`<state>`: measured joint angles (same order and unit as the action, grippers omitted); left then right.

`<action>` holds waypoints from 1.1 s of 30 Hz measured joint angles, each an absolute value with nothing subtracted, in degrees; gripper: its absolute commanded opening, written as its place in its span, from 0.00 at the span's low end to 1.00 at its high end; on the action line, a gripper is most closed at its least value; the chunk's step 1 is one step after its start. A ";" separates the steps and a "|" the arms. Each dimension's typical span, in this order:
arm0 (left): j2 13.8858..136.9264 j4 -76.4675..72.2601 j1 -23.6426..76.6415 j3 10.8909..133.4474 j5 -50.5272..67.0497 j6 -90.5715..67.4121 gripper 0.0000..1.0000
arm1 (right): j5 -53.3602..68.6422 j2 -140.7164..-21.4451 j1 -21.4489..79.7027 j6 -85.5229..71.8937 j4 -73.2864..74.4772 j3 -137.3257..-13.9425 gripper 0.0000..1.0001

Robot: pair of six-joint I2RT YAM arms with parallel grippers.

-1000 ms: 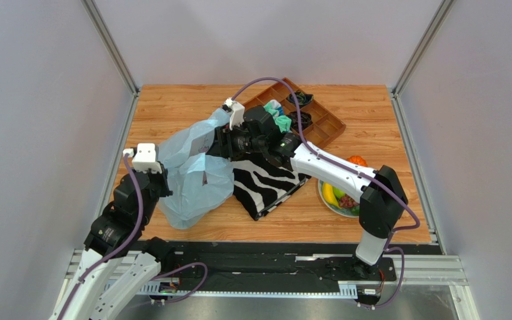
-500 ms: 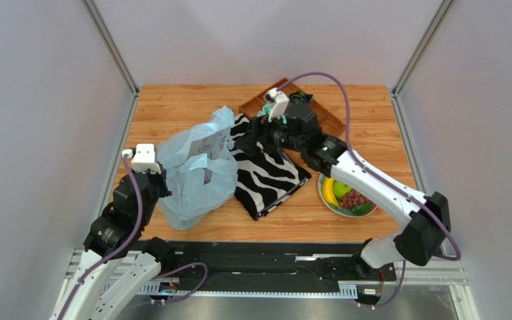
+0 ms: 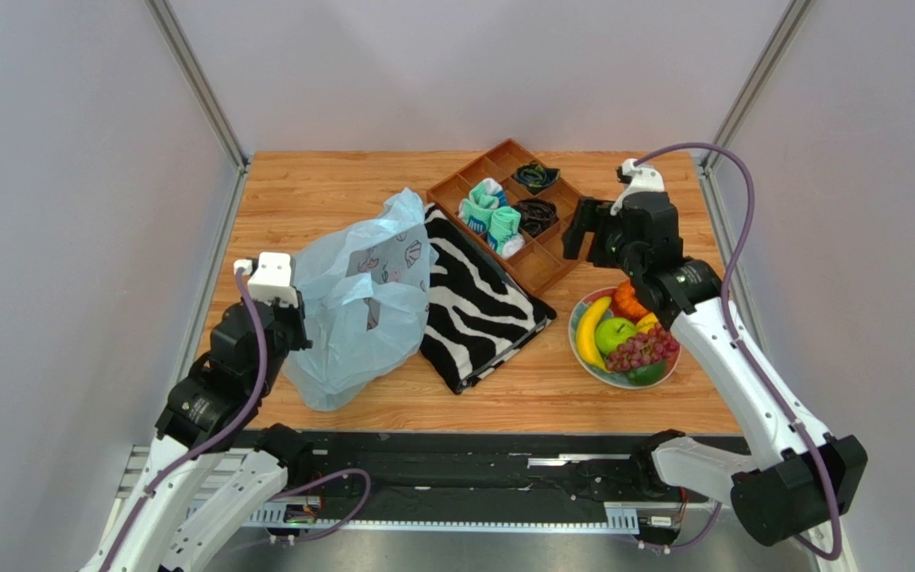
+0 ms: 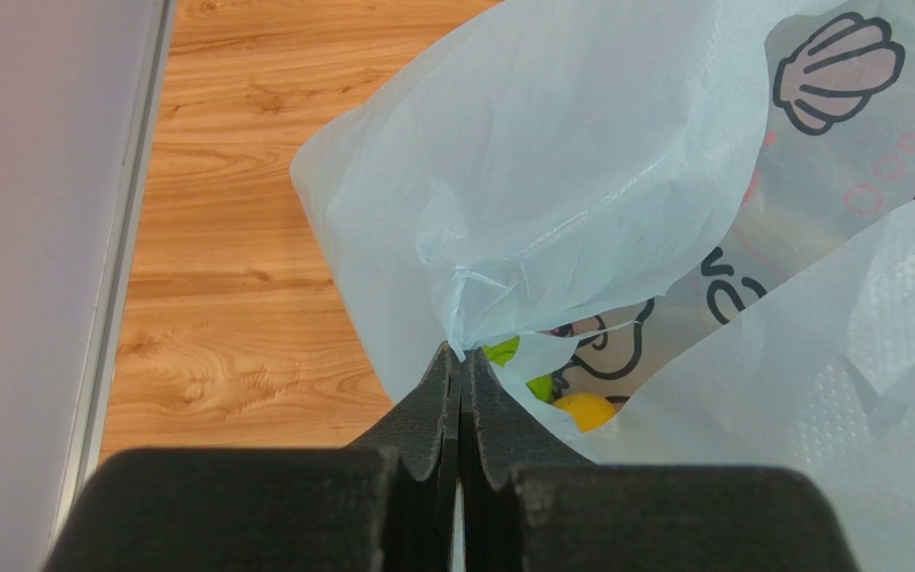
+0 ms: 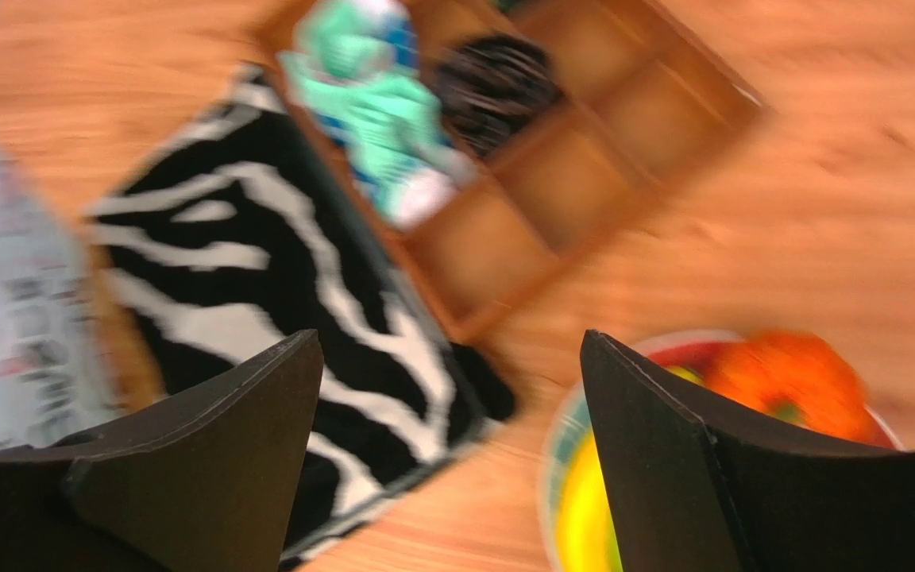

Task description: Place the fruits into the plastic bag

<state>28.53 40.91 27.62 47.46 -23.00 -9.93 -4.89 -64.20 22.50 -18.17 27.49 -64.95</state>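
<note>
The light-blue plastic bag [image 3: 355, 298] stands at the left of the table, its mouth facing up. My left gripper [image 4: 460, 353] is shut on the bag's [image 4: 570, 179] rim and holds it up; a yellow fruit [image 4: 584, 411] and a green one [image 4: 505, 352] show inside. On the plate [image 3: 578, 354] at the right lie a banana [image 3: 590, 331], a green apple [image 3: 614, 335], a grape bunch [image 3: 645, 349], an orange fruit [image 3: 632, 298] and a dark green fruit [image 3: 649, 373]. My right gripper [image 3: 582, 229] hangs open and empty high above the table behind the plate. Its wrist view is blurred; the gripper [image 5: 450, 358] stands over bare wood beside the plate [image 5: 552, 459].
A zebra-striped cloth [image 3: 474, 304] lies between the bag and the plate. Behind it stands a wooden divided tray [image 3: 552, 256] with teal-and-white socks [image 3: 492, 215] and dark items [image 3: 536, 176]. Grey walls close in the table on three sides.
My right arm has swung from the bag's mouth to the right, across the cloth and tray towards the plate, and its jaws have opened wider. The left gripper has kept its hold.
</note>
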 measured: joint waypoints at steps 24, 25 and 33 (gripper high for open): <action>31.00 40.91 27.62 47.46 -21.96 -9.47 0.00 | -34.92 -85.49 16.27 -13.61 38.39 -60.90 0.50; 31.00 40.88 27.62 47.46 -21.96 -9.47 0.00 | -35.24 -85.91 16.12 -13.61 38.41 -60.90 0.49; 31.05 40.91 27.62 47.46 -21.93 -9.45 0.00 | -36.01 -87.20 14.63 -13.43 37.80 -60.88 0.40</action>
